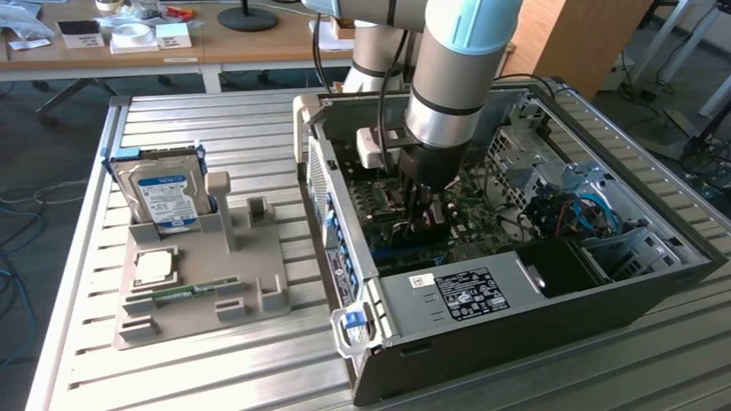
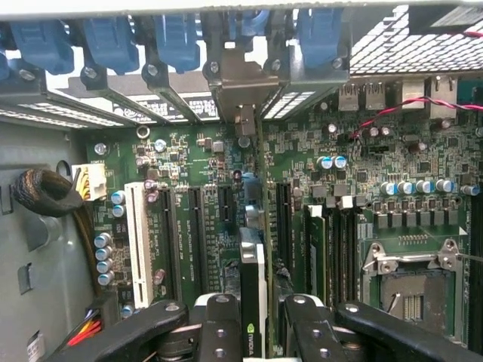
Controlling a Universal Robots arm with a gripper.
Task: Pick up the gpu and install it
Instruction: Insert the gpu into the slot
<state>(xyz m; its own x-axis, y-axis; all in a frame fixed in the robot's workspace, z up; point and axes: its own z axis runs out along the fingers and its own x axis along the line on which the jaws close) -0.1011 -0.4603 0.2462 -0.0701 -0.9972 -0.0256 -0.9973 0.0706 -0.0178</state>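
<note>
Arm reaches down into the open PC case (image 1: 639,282), which lies on its side on the tabletop (image 1: 228,377). Gripper (image 2: 253,332) sits low over the motherboard (image 2: 332,196). Fingers (image 2: 219,324) are clamped on the gpu (image 2: 253,302), held edge-on between them; its metal bracket (image 2: 243,94) lines up at the case's rear slot wall. The card stands upright over the expansion slots. A grey fixture (image 1: 194,282) at the exterior view's left carries the hard drive (image 1: 163,199) and RAM stick (image 1: 194,291).
</note>
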